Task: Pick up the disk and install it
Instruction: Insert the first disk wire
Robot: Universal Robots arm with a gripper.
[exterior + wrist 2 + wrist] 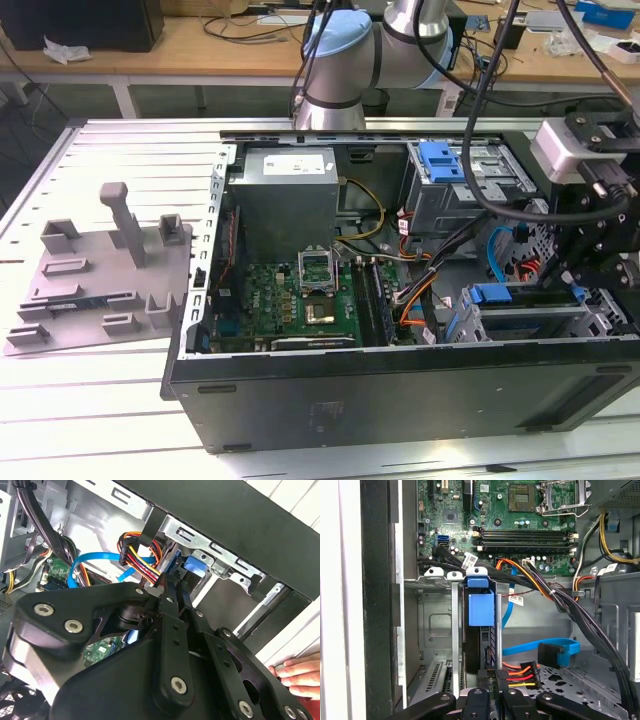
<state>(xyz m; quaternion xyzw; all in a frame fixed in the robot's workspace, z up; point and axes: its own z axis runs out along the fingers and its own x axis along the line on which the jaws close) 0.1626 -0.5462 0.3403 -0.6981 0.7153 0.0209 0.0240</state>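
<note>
An open computer case (400,400) is seen on a slatted table (90,420). The disk (481,607) is stood on edge in a slot of the metal drive cage (427,625), near the motherboard (520,525), its blue bracket uppermost. The gripper (174,582) is held at the disk's near end with its fingers (170,625) drawn narrow, almost together; whether the disk is pinched cannot be told. A person's hand (300,675) is at the table edge.
</note>
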